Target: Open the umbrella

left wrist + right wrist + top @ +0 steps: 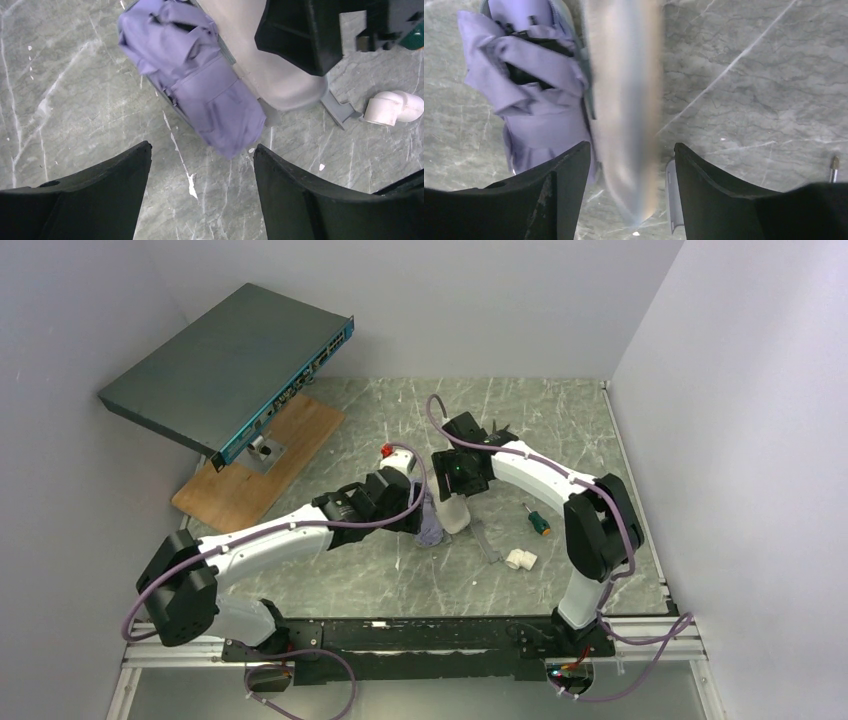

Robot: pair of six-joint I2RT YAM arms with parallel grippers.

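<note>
The umbrella (195,85) lies folded near the middle of the grey marbled worktop (560,420), a crumpled lavender bundle with bits of black rib showing through the folds. It is pressed right up against a beige oblong case (280,75) that lies alongside it. I cannot tell whether the umbrella sits in part of that case or just beside it.

The left tool (201,146) hangs over one end of the umbrella. Its two black fingers are spread wide with only worktop and the tip of the fabric between them, gripping nothing. The right tool (631,145) comes in from the far side and hovers over the case. Its fingers are also wide apart and the blurred beige shell shows in the gap, but neither finger seems to touch it.

A white pipe elbow (520,559) and a green-handled screwdriver (537,520) lie near the right arm, apart from the umbrella. A wooden board (260,465) sits at the far left.
</note>
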